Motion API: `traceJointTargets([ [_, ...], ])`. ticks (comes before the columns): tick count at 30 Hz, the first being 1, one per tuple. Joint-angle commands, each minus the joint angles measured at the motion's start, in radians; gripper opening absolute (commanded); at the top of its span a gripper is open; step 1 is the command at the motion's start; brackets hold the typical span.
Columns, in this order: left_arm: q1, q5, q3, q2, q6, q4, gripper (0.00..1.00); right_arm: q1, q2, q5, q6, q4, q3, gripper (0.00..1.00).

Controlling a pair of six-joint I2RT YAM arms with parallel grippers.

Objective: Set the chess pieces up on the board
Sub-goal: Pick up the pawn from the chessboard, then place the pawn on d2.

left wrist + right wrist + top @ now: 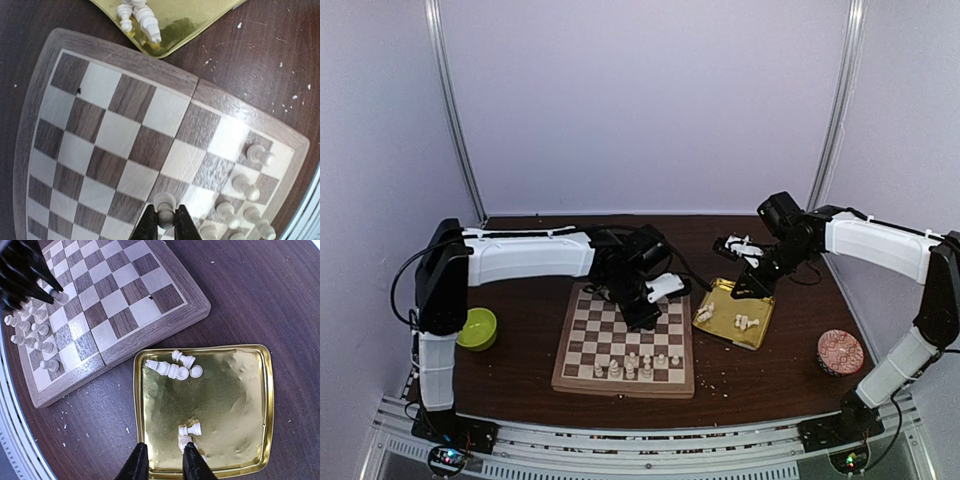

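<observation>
Left wrist view, entry one: my left gripper [165, 226], jaws closed on a single cream held piece [165, 206]. It is upright and low over the board [125, 125], beside the group already placed. I cannot tell whether its base touches the square.

Entry two: chess pieces [243, 186] set out. I count roughly eight or nine, all upright in the two ranks nearest my bases and crowded toward one end. Every other square shows bare.

Entry three: my right gripper [164, 455], hanging over the gold tray [250, 390], which sits just beside the board. Its jaws stand a little apart with only tray surface between them, so it holds nothing. One fallen piece only lines up with a fingertip in the view.

Entry four: leftover pieces [170, 369], about five or six on the tray, most lying on their sides.

Assessment: a little over half done, by my reckoning. The held piece needs seating, the tray needs emptying, and the near ranks need filling out.
</observation>
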Motion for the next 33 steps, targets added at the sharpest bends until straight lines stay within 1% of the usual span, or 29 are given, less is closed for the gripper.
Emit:
traceJointTargets([
  [1, 0.037, -0.027, -0.102, -0.170, -0.001, -0.024, 0.09, -0.005, 0.014, -0.006, -0.013, -0.015, 0.017, 0.23],
  [8, 0.060, -0.030, -0.326, -0.333, -0.023, 0.003, 0.08, -0.005, 0.020, -0.008, -0.014, -0.017, 0.018, 0.23],
  [16, 0.059, 0.057, -0.442, -0.383, -0.036, 0.034, 0.08, -0.003, 0.041, -0.023, -0.014, -0.027, 0.026, 0.23],
  [22, 0.054, 0.131, -0.447, -0.377, -0.028, 0.070, 0.08, -0.002, 0.043, -0.025, -0.014, -0.030, 0.029, 0.23],
  [33, 0.037, 0.151, -0.406, -0.303, -0.005, 0.074, 0.08, -0.002, 0.043, -0.020, -0.021, -0.034, 0.026, 0.23],
])
